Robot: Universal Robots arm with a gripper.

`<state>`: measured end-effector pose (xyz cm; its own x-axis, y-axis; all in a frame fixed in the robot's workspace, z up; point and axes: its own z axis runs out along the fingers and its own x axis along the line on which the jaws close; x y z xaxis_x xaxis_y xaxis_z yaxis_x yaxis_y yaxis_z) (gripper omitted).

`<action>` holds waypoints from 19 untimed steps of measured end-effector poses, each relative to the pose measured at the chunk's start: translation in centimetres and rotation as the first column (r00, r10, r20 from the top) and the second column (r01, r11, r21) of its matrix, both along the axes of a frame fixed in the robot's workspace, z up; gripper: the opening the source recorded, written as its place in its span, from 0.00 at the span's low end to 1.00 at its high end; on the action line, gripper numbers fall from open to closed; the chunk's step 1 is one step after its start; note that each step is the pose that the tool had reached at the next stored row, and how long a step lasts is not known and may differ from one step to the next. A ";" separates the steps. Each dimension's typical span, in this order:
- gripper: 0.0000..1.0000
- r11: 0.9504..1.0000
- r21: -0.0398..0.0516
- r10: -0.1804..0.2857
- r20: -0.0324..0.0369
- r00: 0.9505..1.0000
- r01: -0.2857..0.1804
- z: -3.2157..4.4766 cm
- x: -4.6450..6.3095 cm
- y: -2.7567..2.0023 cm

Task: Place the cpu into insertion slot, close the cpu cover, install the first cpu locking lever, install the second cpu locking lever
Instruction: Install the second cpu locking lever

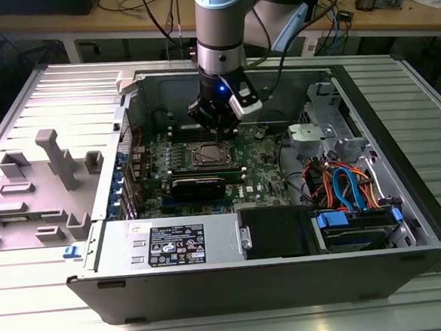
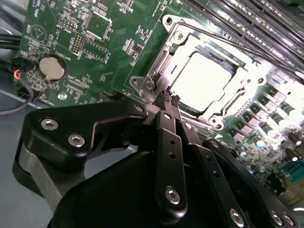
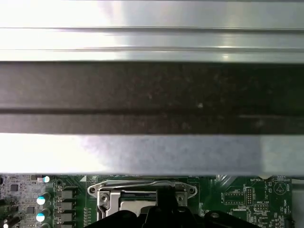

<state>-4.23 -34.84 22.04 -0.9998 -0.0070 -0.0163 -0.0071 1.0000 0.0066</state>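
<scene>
The cpu (image 2: 204, 78) lies flat in the insertion slot (image 1: 210, 155), its bright silver top showing through the window of the cpu cover (image 2: 172, 39), which lies down over it. A thin wire locking lever (image 2: 247, 50) runs along one side of the socket. My gripper (image 2: 169, 99) hovers just over a corner of the socket with its black fingers (image 2: 166, 142) pressed together and nothing between them. In the exterior view the gripper (image 1: 216, 128) hangs over the far edge of the socket. The first wrist view shows the cover's rim (image 3: 102, 194) below the case wall.
The green motherboard (image 2: 95, 57) carries a coin battery (image 2: 51, 68) and long black memory slots (image 2: 247, 19). A power supply (image 1: 173, 244) and a drive bay with orange and blue cables (image 1: 343, 187) fill the near side of the case. The case wall (image 3: 152, 95) stands close by.
</scene>
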 end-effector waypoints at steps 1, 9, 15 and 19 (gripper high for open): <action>0.11 1.000 0.000 0.000 0.000 1.000 0.000 0.09 0.0 0.00; 0.11 1.000 0.000 0.000 0.000 1.000 0.000 0.13 0.0 -1.09; 0.11 1.000 0.000 0.000 0.000 1.000 0.000 0.16 0.0 -2.67; 0.11 1.000 0.000 0.000 0.000 1.000 0.000 0.49 0.0 -3.05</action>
<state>-4.23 -37.89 22.53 -0.9998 -0.0070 -0.0163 -0.0071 0.9999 0.0071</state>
